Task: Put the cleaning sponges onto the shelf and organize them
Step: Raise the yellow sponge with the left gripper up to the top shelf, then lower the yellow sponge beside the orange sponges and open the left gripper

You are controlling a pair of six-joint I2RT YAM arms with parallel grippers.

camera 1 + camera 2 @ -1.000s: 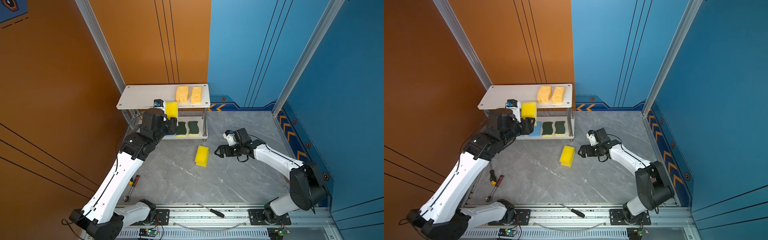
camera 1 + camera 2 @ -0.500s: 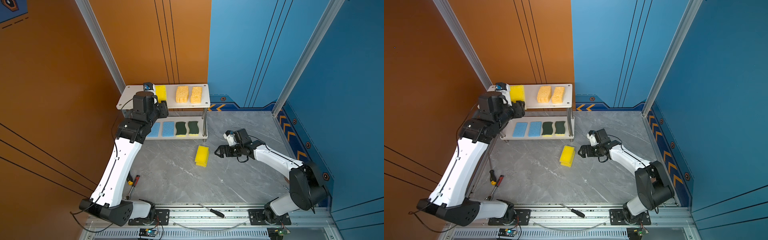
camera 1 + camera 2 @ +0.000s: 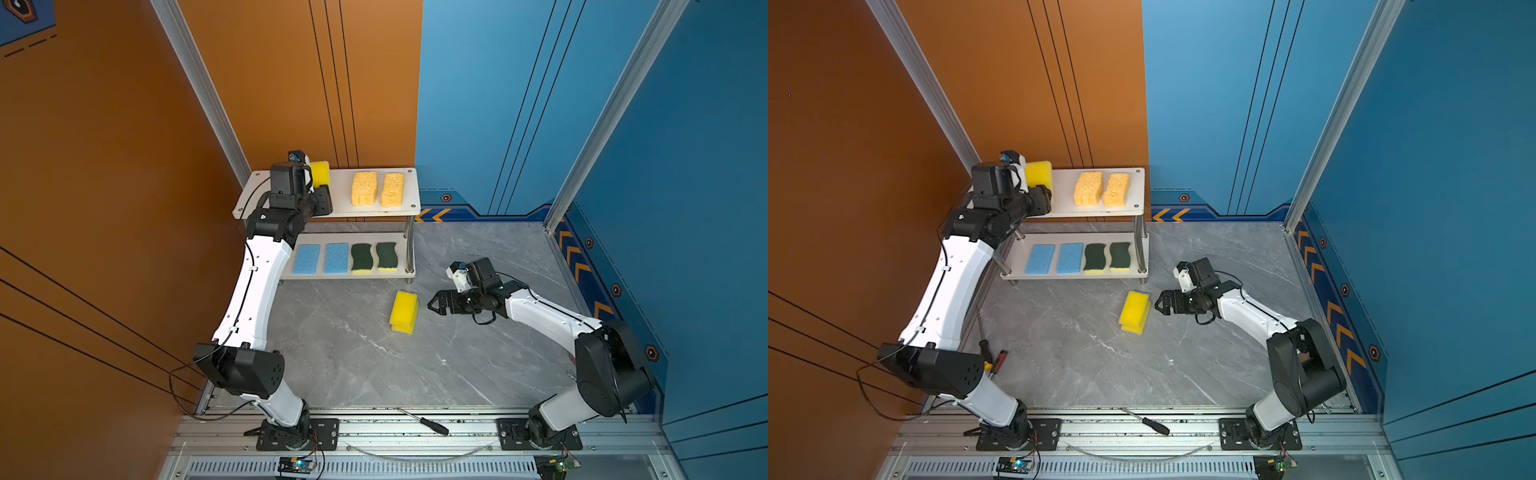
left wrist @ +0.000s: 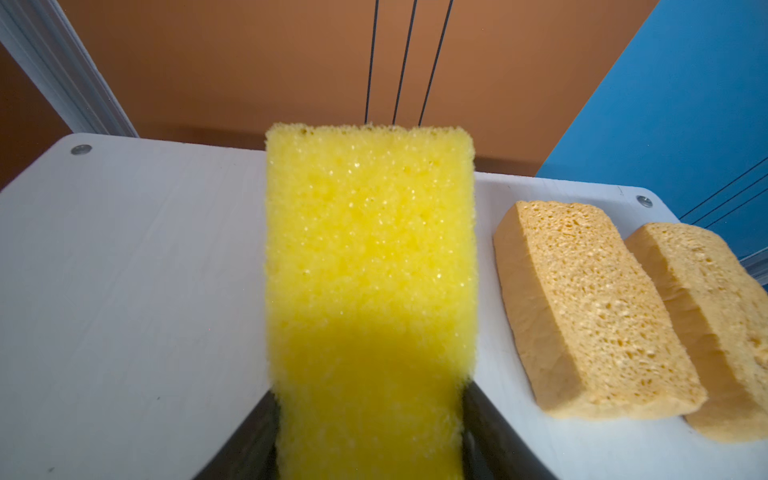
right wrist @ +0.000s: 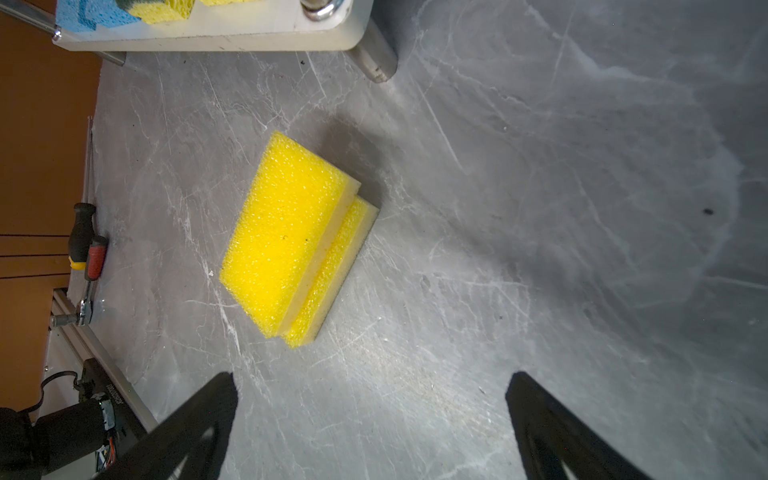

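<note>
The left pincer is pressed against the two long sides of one yellow sponge and holds it by its near end, so most of the sponge sticks out free over the upper board of the shelf. I cannot tell if it already touches the board. In my opinion the first danger is the soft foam: it is squeezed, and when the jaws let go it may spring and land crooked, or bump the nearer orange sponge, which lies just beside it with its twin. In a top view the far end of the held sponge reaches close to the back edge of the board, so a release too far forward could drop it behind the shelf. The lower board is already full with two blue sponges and two green ones. On the counter two more yellow sponges lie stacked but shifted, and the right pincer waits near them, spread and empty. It might catch both or push off the top one.
</note>
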